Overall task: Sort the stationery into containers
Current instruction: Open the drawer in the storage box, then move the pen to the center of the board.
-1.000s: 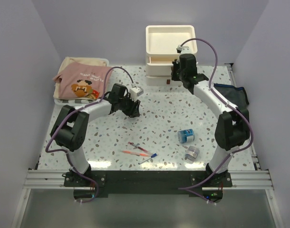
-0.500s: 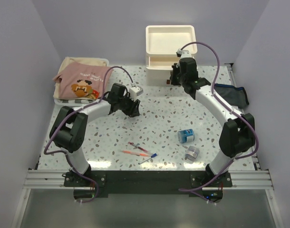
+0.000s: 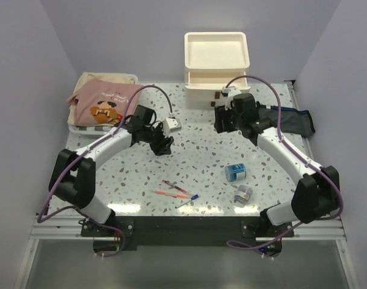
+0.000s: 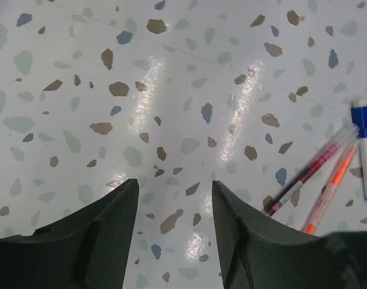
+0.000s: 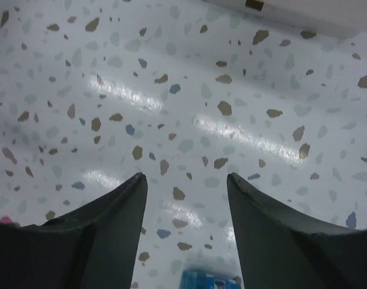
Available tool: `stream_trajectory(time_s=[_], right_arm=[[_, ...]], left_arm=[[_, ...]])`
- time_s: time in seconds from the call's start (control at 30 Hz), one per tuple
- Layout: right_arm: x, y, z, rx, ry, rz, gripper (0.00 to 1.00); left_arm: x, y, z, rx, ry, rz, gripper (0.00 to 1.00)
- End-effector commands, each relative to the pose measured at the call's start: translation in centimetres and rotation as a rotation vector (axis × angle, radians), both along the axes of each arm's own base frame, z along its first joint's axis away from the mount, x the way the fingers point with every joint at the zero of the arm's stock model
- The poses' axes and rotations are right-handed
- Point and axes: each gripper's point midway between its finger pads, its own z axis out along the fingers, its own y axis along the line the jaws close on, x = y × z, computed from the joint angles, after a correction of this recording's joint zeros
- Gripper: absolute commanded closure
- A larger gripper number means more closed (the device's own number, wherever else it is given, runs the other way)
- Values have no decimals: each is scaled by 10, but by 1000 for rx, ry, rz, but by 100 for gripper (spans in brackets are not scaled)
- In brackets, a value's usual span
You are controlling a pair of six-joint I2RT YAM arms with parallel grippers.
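Both the left gripper and the right gripper hung half open and empty above the speckled table, so I reckoned the left should come down squarely astride one of the thin pens at the near edge, well apart from the far drawer unit.

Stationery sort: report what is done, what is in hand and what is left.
Done: unclear. The drawer unit has a drawer open, but only part of its inside is in view. In hand: nothing. The left gripper and right gripper both hang open and empty above the table. Left: three pens, the blue roll and the grey roll lie loose near the front edge. The navy pouch sits at the right.
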Motion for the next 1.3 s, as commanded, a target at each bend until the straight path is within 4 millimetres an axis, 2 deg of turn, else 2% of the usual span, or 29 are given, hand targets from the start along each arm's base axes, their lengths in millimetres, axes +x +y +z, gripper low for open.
stream_trajectory(time_s=[0.0,0.07,0.1,0.13,0.2,0.3,0.43,0.57,0.7,0.9,1.2,1.23,1.27], right_arm=[[-34,-13,-13,-101,-7,124,26],[-35,-19,-15,-112,-25,104,23],[-34,-23,-9,-120,-49,86,22],[-33,-23,-7,-119,-60,79,22],[-33,-25,1,-111,-88,76,22],[-33,-28,9,-109,-126,74,22],[-29,-43,19,-128,-152,26,22],[-20,-62,32,-135,-186,-33,22],[-16,-69,39,-130,-202,-57,22],[-20,-73,33,-124,-194,-68,22],[-30,-84,26,-136,-181,-87,22],[-30,-84,26,-135,-184,-88,22],[-30,-85,25,-134,-184,-90,22]], left_arm=[[-50,4,0,76,0,-292,40],[-59,6,-14,140,12,-316,35],[-66,-3,-18,150,1,-351,25],[-70,-5,-23,171,-5,-364,25],[-81,-16,-31,180,-17,-385,27],[-83,-25,-36,163,-31,-384,30],[-88,-31,-52,186,1,-405,38],[-97,-37,-67,186,-8,-419,41],[-107,-38,-73,191,-6,-440,45],[-122,-38,-77,187,-11,-446,45],[-140,-35,-105,209,7,-449,49],[-141,-34,-108,217,10,-445,51],[-142,-34,-109,217,17,-451,58]])
